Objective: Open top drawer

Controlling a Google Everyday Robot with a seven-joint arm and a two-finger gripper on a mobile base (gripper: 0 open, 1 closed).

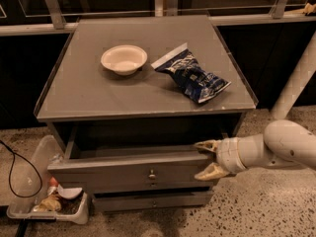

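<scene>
The top drawer (113, 173) is a wide grey flat front with a small round metal knob (151, 174) at its centre. It stands pulled out from the cabinet, and a strip of its grey interior (133, 154) shows under the tabletop. My gripper (207, 158) is at the drawer's right end, coming in from the right on a white arm (276, 149). Its two tan fingers (211, 172) are spread, one above and one below the front's top edge.
A white bowl (124, 59) and a blue snack bag (191, 74) lie on the grey tabletop (79, 93). A lower drawer front (153, 200) sits beneath. A clear bin of trash (49, 201) stands on the floor at the left, next to a black cable (15, 169).
</scene>
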